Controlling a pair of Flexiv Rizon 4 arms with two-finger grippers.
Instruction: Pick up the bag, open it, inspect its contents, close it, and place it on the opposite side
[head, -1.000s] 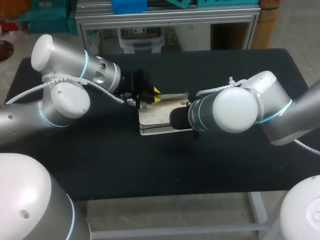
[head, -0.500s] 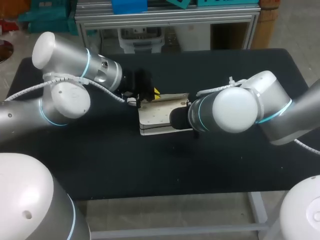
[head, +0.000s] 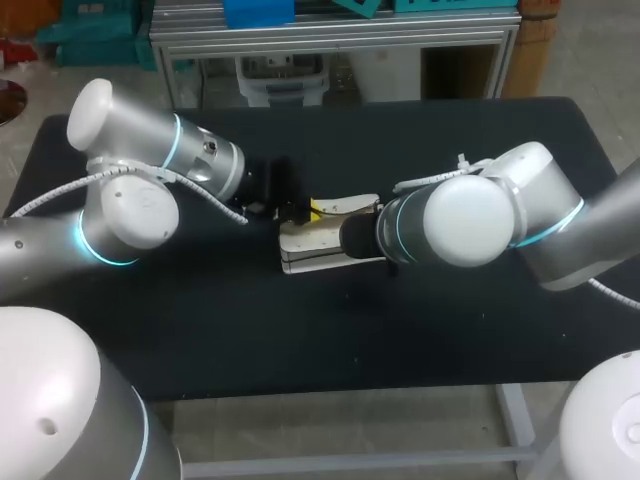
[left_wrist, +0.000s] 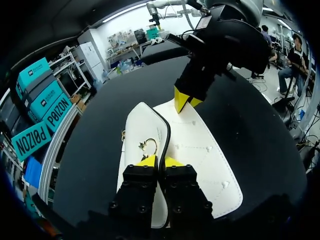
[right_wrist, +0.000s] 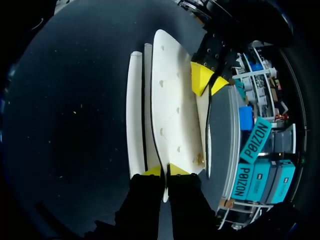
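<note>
On a black table (head: 300, 340), the left arm comes in from the left of the frame. Its left gripper (head: 300, 212) is clenched on the dark-trimmed edge of the flap (left_wrist: 142, 125), just beside a gold clasp (left_wrist: 148, 145). The white bag (head: 318, 248) lies flat at the centre of the table, and its long axis runs left to right from one gripper straight to the other. The right arm enters from the right of the frame. Its right gripper (right_wrist: 164, 171) is pinched shut on the bag's opposite end. Both arms already touch the bag, so neither is nearer. Opening it likely depends on the left gripper lifting the flap while the right gripper pins the body.
</note>
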